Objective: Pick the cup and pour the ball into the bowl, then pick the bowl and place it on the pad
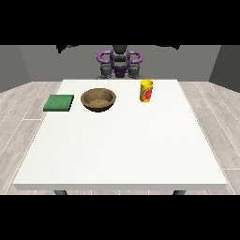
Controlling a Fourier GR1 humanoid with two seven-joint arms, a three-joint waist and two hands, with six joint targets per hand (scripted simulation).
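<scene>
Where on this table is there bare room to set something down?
The whole near half of the table, in front of the bowl, pad and cup, is bare. A gap also lies between bowl and cup. Pad and bowl sit closest together.

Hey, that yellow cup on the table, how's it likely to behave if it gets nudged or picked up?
The yellow cup stands upright and is taller than wide, so a high sideways nudge would probably tip it. Once on its round side it would likely roll across the flat table. It looks rigid, so it should keep its shape when grasped.

table [122,154]: large, white, 2 dark legs at near edge | floor [18,108]: grey wood planks | walls: grey
</scene>
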